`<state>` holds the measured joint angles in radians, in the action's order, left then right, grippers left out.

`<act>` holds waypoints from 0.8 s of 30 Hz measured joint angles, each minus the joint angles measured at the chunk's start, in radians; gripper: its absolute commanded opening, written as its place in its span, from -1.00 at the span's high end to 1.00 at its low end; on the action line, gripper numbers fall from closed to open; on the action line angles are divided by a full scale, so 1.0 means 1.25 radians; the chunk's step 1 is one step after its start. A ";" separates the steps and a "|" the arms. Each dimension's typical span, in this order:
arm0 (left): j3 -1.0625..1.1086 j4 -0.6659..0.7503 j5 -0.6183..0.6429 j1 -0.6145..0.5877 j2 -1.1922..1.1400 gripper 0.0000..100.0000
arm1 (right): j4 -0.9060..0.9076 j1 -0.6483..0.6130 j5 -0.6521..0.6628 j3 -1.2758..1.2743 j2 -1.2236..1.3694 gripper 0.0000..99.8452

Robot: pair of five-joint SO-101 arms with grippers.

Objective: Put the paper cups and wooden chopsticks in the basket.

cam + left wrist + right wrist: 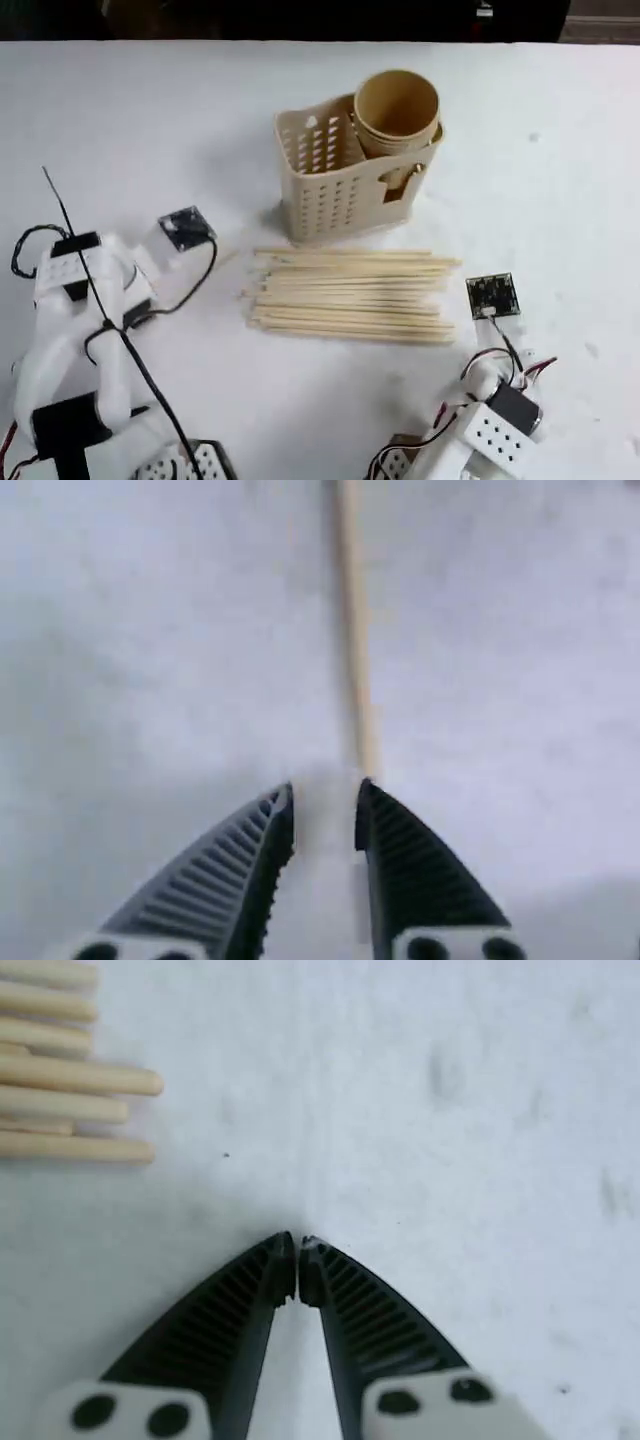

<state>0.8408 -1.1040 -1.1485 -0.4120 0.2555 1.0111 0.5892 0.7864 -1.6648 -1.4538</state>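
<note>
Mid-table before the basket (340,205), the wooden chopsticks (350,295) lie parallel to the near edge, one ending right at your slightly parted left fingers (250,870); right fingers (240,1310) closed, empty.

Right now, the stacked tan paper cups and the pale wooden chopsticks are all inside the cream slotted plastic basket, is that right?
Not quite. The stacked tan paper cups are inside the cream slotted plastic basket, but the pale wooden chopsticks lie piled on the white table beside it, as the high view shows.
</note>
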 measured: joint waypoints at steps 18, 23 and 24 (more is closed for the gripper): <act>-0.054 0.042 0.188 0.265 -0.007 0.61 | 0.000 0.000 0.000 0.000 0.000 0.95; -0.072 0.076 0.191 0.266 -0.096 0.61 | 0.000 0.000 0.000 0.000 0.000 0.95; -0.081 0.085 0.191 0.266 -0.120 0.61 | 0.000 0.000 0.000 0.000 0.000 0.95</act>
<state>0.7396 -0.9981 -0.9091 -0.0790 0.1051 1.0111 0.5892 0.7864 -1.6648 -1.4538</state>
